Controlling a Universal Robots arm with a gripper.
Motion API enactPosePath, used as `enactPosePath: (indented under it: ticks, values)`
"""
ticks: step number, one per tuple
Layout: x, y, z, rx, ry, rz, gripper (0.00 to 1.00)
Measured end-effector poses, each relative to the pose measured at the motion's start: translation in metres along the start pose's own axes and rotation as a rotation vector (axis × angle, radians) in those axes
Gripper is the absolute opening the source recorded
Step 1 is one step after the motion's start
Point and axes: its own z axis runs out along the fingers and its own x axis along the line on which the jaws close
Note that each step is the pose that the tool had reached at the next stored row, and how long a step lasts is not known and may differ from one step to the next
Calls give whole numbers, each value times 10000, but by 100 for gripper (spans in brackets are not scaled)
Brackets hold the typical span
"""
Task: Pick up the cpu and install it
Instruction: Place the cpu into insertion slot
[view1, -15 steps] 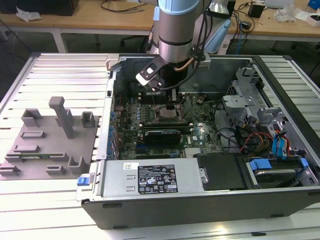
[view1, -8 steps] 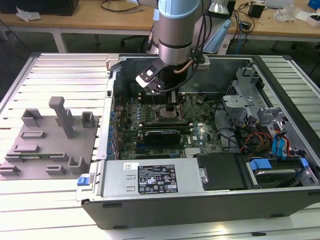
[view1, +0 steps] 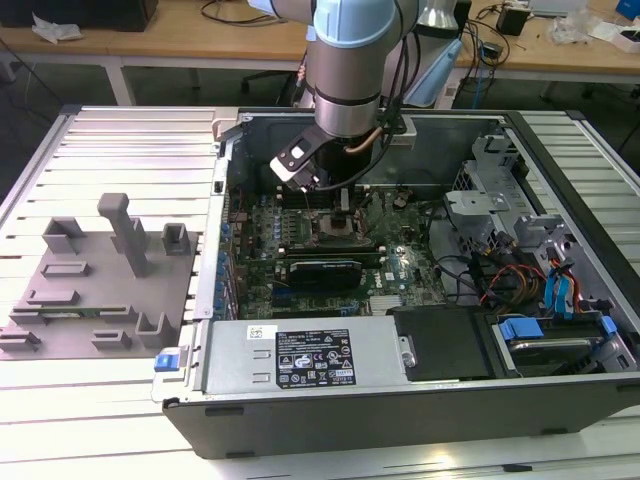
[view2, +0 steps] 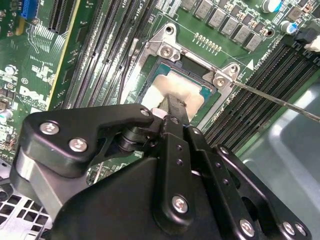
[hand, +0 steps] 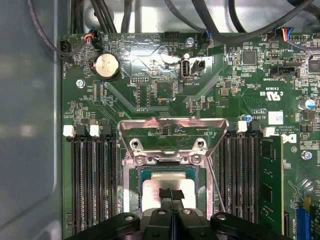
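Cpu (hand: 152, 192) lies flat inside the socket frame (hand: 171, 159), gripper (hand: 171, 195) clenched.
Its silvery-white square top, dark-rimmed, faces up, sides parallel to the frame's, neither axis longer; the pressed-together fingertips sit over its centre.

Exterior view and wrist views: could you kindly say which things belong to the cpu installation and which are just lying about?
In the job: cpu, gripper, open socket frame, motherboard.
Lying about: grey tray, coin cell battery, memory module.
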Motion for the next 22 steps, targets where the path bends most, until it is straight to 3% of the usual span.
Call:
enactPosePath:
  ticks: [7,15,18,22]
  values:
    - [0,-18,22,-144,36,3,11]
    - [0,-23,40,-156,44,4,11]
    - [3,-20,18,-163,61,5,11]
    - [-1,-19,-65,-156,44,4,11]
